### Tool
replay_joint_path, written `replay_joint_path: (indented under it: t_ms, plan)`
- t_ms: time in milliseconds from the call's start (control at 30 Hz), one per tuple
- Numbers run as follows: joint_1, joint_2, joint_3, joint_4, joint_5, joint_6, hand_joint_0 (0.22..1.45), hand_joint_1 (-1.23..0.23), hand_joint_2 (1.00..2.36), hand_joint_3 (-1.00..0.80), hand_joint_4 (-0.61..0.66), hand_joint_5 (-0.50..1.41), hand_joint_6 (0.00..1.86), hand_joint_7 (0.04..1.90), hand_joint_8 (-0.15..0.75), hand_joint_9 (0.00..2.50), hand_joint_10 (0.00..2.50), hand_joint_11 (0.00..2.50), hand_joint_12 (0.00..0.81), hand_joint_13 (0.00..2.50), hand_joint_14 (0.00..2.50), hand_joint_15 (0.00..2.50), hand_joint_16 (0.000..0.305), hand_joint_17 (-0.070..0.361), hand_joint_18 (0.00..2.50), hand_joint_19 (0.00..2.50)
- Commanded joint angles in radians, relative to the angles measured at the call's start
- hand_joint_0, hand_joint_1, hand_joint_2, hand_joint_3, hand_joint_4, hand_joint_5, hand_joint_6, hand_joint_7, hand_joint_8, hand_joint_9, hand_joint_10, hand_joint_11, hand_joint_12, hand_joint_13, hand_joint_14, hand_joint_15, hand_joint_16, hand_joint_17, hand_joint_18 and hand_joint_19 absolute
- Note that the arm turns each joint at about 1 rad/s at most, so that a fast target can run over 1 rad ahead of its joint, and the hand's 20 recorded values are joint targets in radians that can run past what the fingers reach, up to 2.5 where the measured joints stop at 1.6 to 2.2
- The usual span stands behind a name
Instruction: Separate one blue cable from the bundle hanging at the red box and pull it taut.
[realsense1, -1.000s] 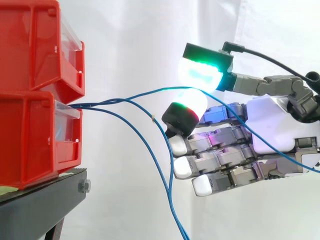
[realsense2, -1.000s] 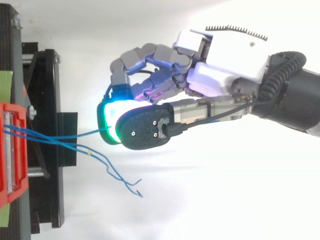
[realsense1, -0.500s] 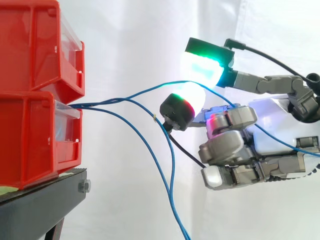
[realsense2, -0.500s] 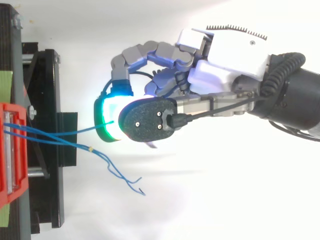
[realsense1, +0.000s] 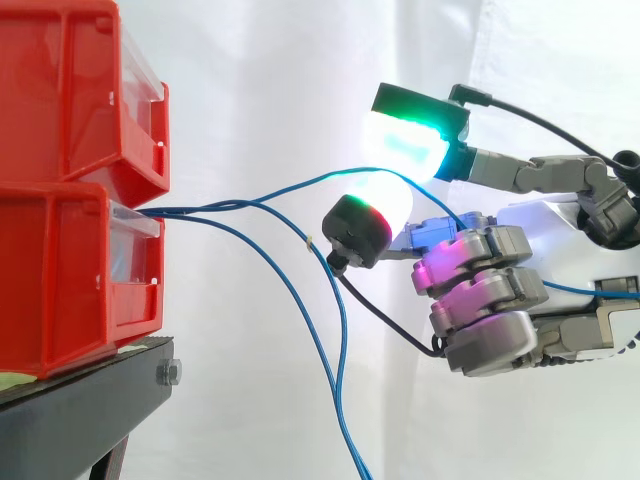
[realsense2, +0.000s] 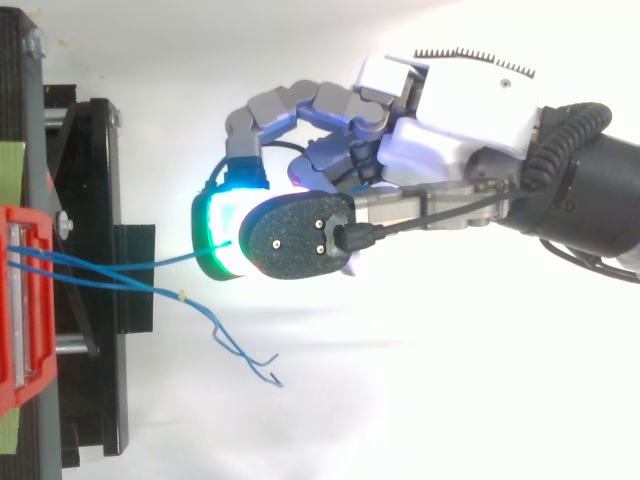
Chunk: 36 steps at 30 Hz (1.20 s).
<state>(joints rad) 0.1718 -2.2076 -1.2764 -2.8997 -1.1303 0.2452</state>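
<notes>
I see one thin blue cable (realsense1: 290, 186) leaving the mouth of the lower red plastic bin (realsense1: 70, 280) at the left of the side view. It climbs in a gentle curve, not a straight line, to the centre of the frame. There the robot hand (realsense1: 480, 300) grips it, pinched between two glowing fingertip pads. The upper pad (realsense1: 405, 145) is lit green and cyan, and the lower pad (realsense1: 375, 215) is white with a red rim. Past the pinch, the cable runs on across the hand toward the right edge. The hand's other fingers are curled in toward the palm and glow magenta.

Below the held cable, two loose blue cables (realsense1: 341, 400) come out of the same bin and sag down to the bottom of the frame. They hang apart from the hand. One of them carries a small pale tag (realsense1: 307, 238).

In the top view, the hand (realsense2: 440, 120) reaches in from the right. The loose cables' free ends (realsense2: 265, 372) curl in the lower middle.

A second red plastic bin (realsense1: 70, 90) sits on top of the first in the upper left. Both rest on a black metal stand (realsense1: 80, 410) at the lower left. A white curtain (realsense1: 270, 80) hangs behind everything.
</notes>
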Motion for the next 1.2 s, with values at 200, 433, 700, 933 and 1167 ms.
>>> replay_joint_path:
  t_ms: [200,433,700,933,1167]
  plan:
    - [0.0,0.0,0.0,-0.003,0.001,-0.001,0.67,-0.78,1.02,-0.3,-0.06,-0.22,0.88,1.1,0.183,0.78,2.2,1.46,0.274,0.72,2.5,1.74,0.02,0.045,1.36,1.96]
    - [0.0,0.0,0.0,-0.003,-0.002,-0.001,0.67,-0.76,1.02,-0.29,-0.02,-0.22,0.88,1.12,0.197,0.73,2.5,1.6,0.302,0.71,2.5,1.91,0.019,0.043,1.42,2.16]
    - [-0.002,0.012,0.0,-0.046,0.0,0.008,0.66,-0.72,1.02,-0.28,0.05,-0.23,0.89,1.18,0.233,0.65,2.5,1.68,0.331,0.71,2.5,2.01,0.023,0.051,1.45,2.38]
    - [-0.002,0.048,0.0,-0.108,0.0,-0.006,0.66,-0.69,1.02,-0.28,0.07,-0.24,0.91,1.18,0.253,0.58,2.5,1.77,0.348,0.73,2.5,2.07,0.024,0.054,1.42,2.34]
    - [-0.003,0.054,0.0,-0.157,0.001,-0.003,0.66,-0.67,1.02,-0.25,0.03,-0.24,0.92,1.17,0.244,0.56,2.5,1.79,0.353,0.71,2.5,2.07,0.025,0.056,1.42,2.34]
